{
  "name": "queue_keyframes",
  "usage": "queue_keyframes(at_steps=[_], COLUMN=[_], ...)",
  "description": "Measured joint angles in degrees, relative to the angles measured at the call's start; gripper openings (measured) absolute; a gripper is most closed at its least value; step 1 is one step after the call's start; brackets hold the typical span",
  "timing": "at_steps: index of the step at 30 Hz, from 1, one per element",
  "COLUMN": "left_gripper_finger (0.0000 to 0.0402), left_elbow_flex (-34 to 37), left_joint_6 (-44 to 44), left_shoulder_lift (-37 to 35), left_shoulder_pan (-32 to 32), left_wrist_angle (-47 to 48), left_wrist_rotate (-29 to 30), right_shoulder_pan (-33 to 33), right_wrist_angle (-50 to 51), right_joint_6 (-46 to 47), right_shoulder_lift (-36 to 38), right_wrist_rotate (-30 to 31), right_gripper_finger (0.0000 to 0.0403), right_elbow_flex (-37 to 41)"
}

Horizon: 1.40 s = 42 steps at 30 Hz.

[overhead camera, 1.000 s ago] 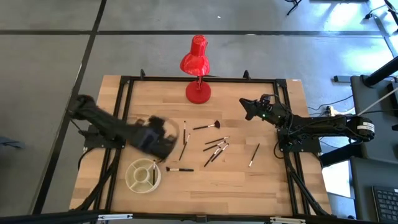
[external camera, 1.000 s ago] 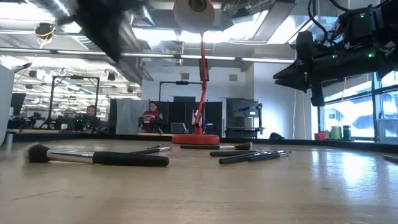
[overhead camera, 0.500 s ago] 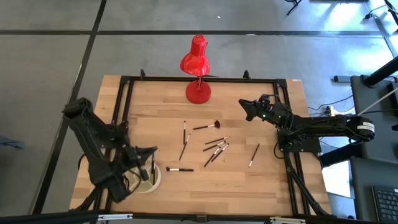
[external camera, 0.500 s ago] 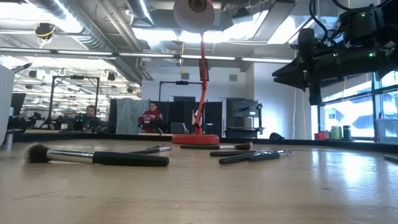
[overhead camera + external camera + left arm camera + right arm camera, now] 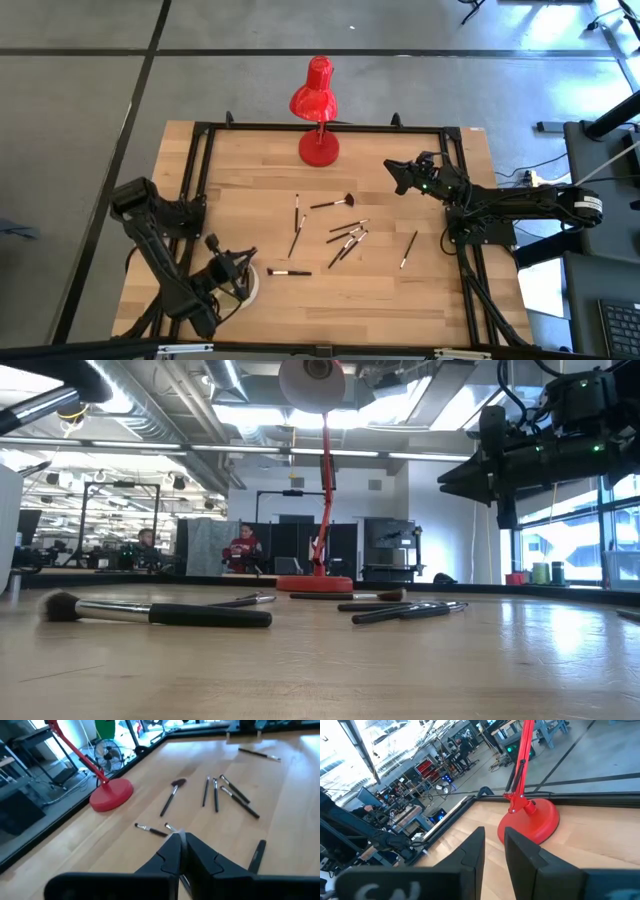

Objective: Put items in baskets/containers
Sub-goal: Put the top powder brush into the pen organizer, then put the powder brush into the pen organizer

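A: From above, how many makeup brushes do you count?

B: About nine loose on the tabletop, most clustered mid-frame, one apart to the right, one just right of the single cream dish at lower left. The left end effector sits over that dish and hides most of it. One red lamp stands at top centre. The right end effector hovers right of centre.

A: And the low view?

B: One large brush lies in the left foreground, with thinner ones behind it. Only here do two people show far back.

A: Left wrist view?

B: The left end effector is pinched, fingertips meeting. Nine brushes and the lamp base lie ahead of it.

A: Right wrist?

B: The right end effector shows a narrow gap, with the lamp just beyond.
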State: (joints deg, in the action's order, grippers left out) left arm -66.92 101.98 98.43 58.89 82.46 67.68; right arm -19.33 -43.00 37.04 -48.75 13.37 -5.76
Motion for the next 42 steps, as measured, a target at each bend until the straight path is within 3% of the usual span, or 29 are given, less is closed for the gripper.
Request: queue_keyframes(at_steps=[7,13,18,22,26,30,34,38,42], left_gripper_finger=[0.0031,0.0084,0.0126,0.0143,0.0151,0.0152,0.0152,0.0152,0.0152], left_elbow_flex=[-0.04,-0.52,-6.55,-14.36,-19.88,-19.64,-18.51,-18.47,-18.4], left_joint_6=[0.9,2.69,-2.52,-13.84,-30.86,-48.99,-62.18,-71.94,-77.98], left_shoulder_lift=[-0.02,-0.02,-0.02,-0.07,-0.13,-0.11,2.7,7.66,12.18], left_shoulder_pan=[-0.11,-0.16,-1.81,-5.99,-14.0,-23.39,-30.57,-33.95,-34.7], left_wrist_angle=[-0.48,-0.12,3.77,3.9,-1.99,-14.54,-22.29,-21.47,-17.65], left_wrist_rotate=[-3.3,-10.16,-13.82,-15.01,-26.6,-43.64,-56.01,-64.08,-66.17], right_shoulder_pan=[0.0,0.02,0.02,0.0,-0.02,0.0,0.0,0.0,0.0], right_wrist_angle=[0.0,0.0,-0.01,-0.02,-0.71,-1.33,-1.36,-1.38,-1.34], right_joint_6=[0.41,1.87,1.77,1.72,1.7,1.49,1.24,-0.11,-1.54], right_shoulder_lift=[0.0,0.0,0.01,0.02,0.01,0.02,0.0,0.01,0.02], right_wrist_rotate=[0.0,-0.09,-0.09,0.02,0.5,0.5,0.48,-0.14,-0.43], right_gripper_finger=[0.0074,0.0074,0.0074,0.0074,0.0074,0.0074,0.0074,0.0074,0.0074], right_elbow_flex=[0.0,0.0,0.0,0.0,0.0,0.0,0.0,0.0,0.0])
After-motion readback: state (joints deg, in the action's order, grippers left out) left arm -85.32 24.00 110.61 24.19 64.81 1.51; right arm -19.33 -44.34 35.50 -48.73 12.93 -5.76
